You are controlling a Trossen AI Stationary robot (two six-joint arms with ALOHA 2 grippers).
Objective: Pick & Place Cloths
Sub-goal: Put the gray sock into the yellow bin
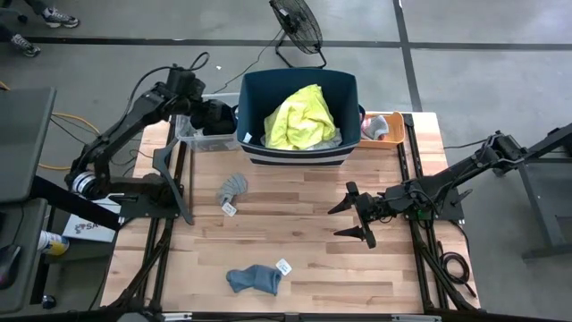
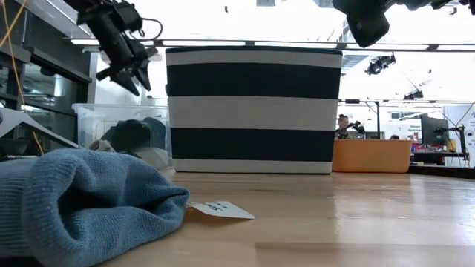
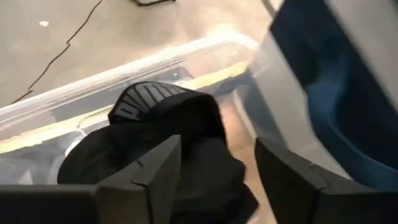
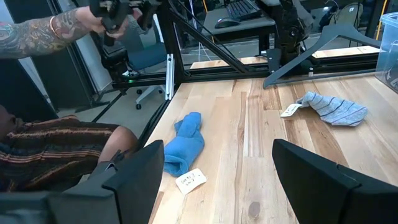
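High view: left gripper (image 1: 217, 114) apart over clear bin (image 1: 201, 139); right gripper (image 1: 356, 215) apart above bare table (image 1: 313, 259).

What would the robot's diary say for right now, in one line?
left end effector: open over black cloth in clear bin | right end effector: open, idle | yellow shirt: in tub | blue sock, grey sock: on table

**High view: tub loaded, two socks on table**

Neon yellow shirt (image 1: 302, 117) heaped in the navy tub (image 1: 298, 154) at the table's far edge. Clear bin (image 1: 204, 139) just left of the tub, left gripper (image 1: 217, 115) over it. Orange tray (image 1: 382, 126) right of the tub. Grey sock (image 1: 234, 187) mid-table, blue sock (image 1: 255, 279) near the front edge, both tagged. Right gripper (image 1: 351, 220) fingers spread, above bare wood, well apart from both socks.
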